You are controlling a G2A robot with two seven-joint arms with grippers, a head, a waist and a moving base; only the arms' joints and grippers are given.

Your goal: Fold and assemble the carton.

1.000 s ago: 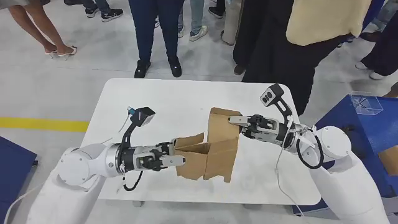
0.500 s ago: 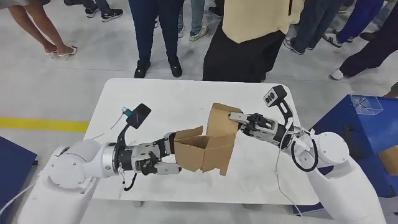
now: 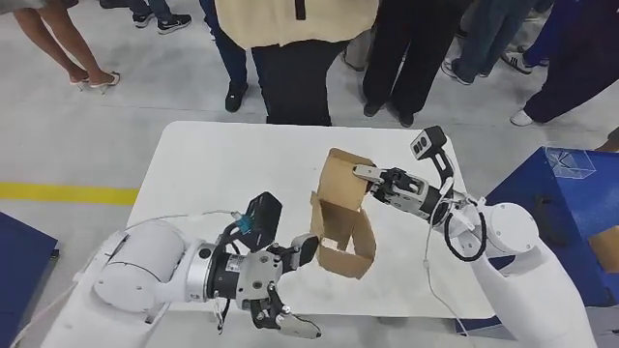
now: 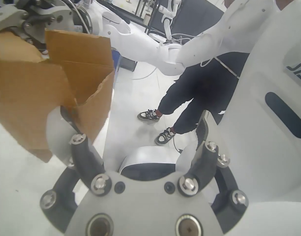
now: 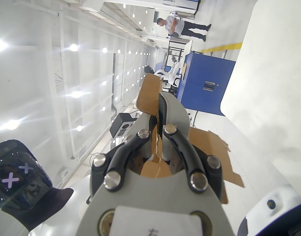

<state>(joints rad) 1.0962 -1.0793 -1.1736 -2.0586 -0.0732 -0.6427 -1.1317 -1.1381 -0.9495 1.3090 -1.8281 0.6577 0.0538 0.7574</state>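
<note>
Top view is showing the carton (image 3: pixel 343 217) held up in the air over the right half of the table (image 3: pixel 193 174), nearer the robot's edge than the far one. No corner is actually resting on the top.

The right gripper (image 3: pixel 364 171) is pinching the upper flap (image 3: pixel 340 176) tight, with the cardboard squeezed flat between its fingers. From where I am standing, that single pinch seems to be carrying most of the box. The left gripper (image 3: pixel 298 288) is gaping wide at the carton's lower near side. One finger (image 3: pixel 306 246) is lying against the wall, the other is hanging out toward the table's near edge, and it is gripping nothing.

What is worrying me is the flap. It is taking the load along a crease, so it may bend over or tear, and the box would then swing or drop. The left finger is pressing on an unsupported wall. A harder push risks caving the open tube flat again, or levering the flap out of the pinch. If the wide fingers close here, they are likely to catch a single edge and crumple it rather than fold it. The loose lower flaps are also hanging where they could snag on the left gripper.
</note>
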